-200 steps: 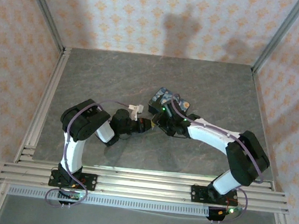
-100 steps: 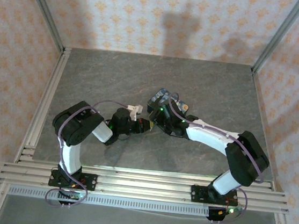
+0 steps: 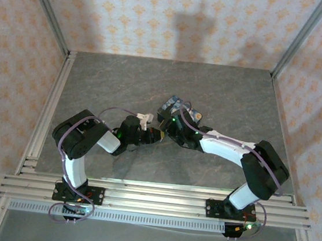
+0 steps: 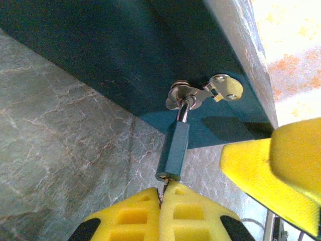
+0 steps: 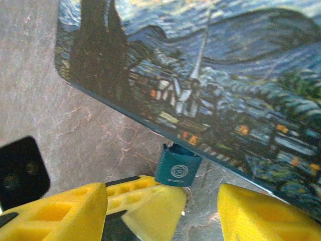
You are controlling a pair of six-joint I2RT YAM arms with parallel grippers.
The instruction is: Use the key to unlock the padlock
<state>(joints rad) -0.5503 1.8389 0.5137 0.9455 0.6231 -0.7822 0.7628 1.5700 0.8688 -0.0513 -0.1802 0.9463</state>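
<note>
The padlock (image 4: 174, 149), a small teal block, hangs by its thin shackle (image 4: 183, 109) from the hasp on the blue painted tin (image 4: 115, 45). My left gripper (image 4: 161, 195) is shut on the key (image 4: 164, 187), a thin sliver between the yellow pads whose tip touches the padlock's underside. In the right wrist view the padlock (image 5: 178, 168) sits just under the tin's edge (image 5: 200, 75). My right gripper (image 5: 160, 203) is open, its fingers either side of the padlock and the left gripper's tip (image 5: 150, 198). From above, both grippers (image 3: 158, 133) (image 3: 170, 125) meet at the tin (image 3: 178, 106).
The tin lies on a grey marbled tabletop (image 3: 124, 81). Aluminium rails run along the left side (image 3: 48, 113) and the near edge (image 3: 152, 200). Patterned walls close in the back and both sides.
The left arm's elbow has swung left and lower while its gripper stays at the padlock. The right arm has edged slightly left.
</note>
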